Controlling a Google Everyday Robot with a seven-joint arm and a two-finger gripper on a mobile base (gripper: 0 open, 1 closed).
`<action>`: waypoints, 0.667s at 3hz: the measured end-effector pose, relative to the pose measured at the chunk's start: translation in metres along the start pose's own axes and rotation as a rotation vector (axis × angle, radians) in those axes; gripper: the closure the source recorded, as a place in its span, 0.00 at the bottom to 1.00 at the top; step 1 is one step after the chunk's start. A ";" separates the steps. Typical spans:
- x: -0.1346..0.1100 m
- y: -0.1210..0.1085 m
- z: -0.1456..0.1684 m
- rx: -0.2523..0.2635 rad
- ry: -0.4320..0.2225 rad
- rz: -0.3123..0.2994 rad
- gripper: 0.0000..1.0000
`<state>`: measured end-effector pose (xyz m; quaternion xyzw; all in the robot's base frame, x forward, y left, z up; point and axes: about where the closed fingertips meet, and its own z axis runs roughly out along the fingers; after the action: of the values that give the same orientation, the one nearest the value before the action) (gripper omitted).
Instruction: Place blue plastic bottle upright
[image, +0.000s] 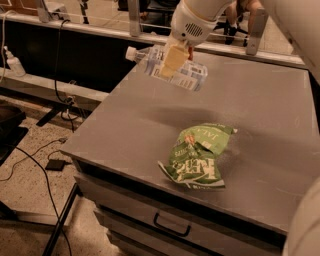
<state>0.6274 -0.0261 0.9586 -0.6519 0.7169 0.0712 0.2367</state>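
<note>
The blue plastic bottle is a clear pale-bluish bottle with a white cap pointing left and a white-blue label. It hangs nearly on its side, cap end slightly raised, in the air above the far left part of the grey table. My gripper comes down from the white arm at the top and is shut on the bottle's middle, one cream finger across its front. The bottle's shadow lies on the table below it. The red soda can is almost hidden behind the arm.
A crumpled green snack bag lies near the table's front middle. The table has drawers with a handle at the front. A ledge with rails runs behind the table. Cables lie on the floor at left.
</note>
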 end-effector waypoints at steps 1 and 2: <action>-0.001 0.002 -0.006 -0.001 -0.147 -0.017 1.00; 0.001 0.004 -0.019 0.005 -0.341 -0.030 1.00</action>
<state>0.6186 -0.0346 0.9740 -0.6402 0.6568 0.1754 0.3577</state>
